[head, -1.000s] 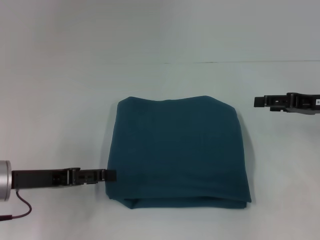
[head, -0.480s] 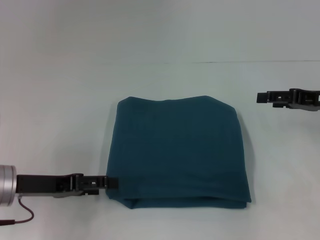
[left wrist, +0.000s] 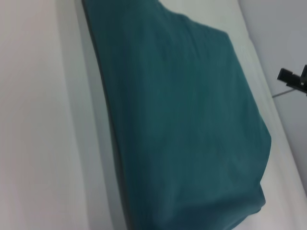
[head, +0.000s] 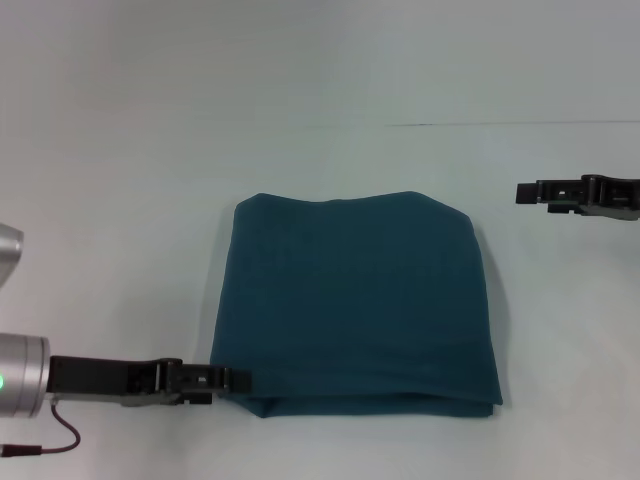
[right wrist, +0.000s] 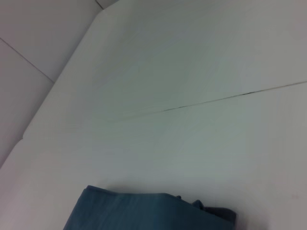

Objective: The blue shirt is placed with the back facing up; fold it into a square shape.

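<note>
The blue shirt point(head: 355, 300) lies folded into a rough square on the white table, plain side up, with layered edges along its front. It also shows in the left wrist view point(left wrist: 182, 120) and partly in the right wrist view point(right wrist: 144, 211). My left gripper point(head: 238, 378) is low at the shirt's front left corner, its tip right at the cloth edge. My right gripper point(head: 522, 192) hovers to the right of the shirt's far right corner, apart from it. It also shows far off in the left wrist view point(left wrist: 288, 76).
The white table point(head: 120, 200) spreads all around the shirt, with a thin seam line point(head: 500, 124) across the back. A thin red cable point(head: 50, 440) hangs under my left arm at the front left.
My left gripper has moved toward the front along the shirt's left edge, to its front corner. My right gripper has drawn slightly right and away. The shirt has not moved.
</note>
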Tool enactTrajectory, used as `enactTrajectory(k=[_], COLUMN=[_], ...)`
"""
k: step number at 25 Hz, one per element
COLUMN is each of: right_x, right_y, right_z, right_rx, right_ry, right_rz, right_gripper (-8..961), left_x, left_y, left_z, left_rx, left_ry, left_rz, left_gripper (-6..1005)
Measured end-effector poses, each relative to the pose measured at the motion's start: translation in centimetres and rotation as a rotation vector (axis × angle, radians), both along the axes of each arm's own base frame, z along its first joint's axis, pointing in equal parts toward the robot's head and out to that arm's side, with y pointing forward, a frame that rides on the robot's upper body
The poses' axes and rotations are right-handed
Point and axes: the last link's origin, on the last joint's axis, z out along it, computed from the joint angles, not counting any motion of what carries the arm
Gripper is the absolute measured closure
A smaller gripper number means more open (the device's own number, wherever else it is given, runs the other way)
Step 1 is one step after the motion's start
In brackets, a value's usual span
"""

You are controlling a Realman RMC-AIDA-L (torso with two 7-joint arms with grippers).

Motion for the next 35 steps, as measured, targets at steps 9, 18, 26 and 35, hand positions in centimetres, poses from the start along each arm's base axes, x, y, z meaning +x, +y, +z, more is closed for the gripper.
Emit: enactTrajectory(k=[9, 18, 26, 35], right_x=[0.2, 0.3, 0.3, 0.3], right_y=[-0.1, -0.3, -0.3, -0.2], right_z=[0.0, 0.0, -0.1, 0.0], right_rx=[0.000, -0.003, -0.002, 0.000], right_ry=[0.000, 0.002, 0.004, 0.003], right_rz=[-0.005, -0.008, -0.009, -0.010], right_gripper=[186, 192, 192, 193], left_x=[0.1, 0.7, 0.8, 0.8], left_y=[0.2, 0.7, 0.7, 1.0], left_z=[-0.4, -0.7, -0.7, -0.7], left_rx=[-0.019, -0.030, -0.031, -0.020], left_ry=[0.020, 0.020, 0.020, 0.027], left_rz=[0.001, -0.024, -0.028, -0.029], left_gripper=[99, 99, 100, 111])
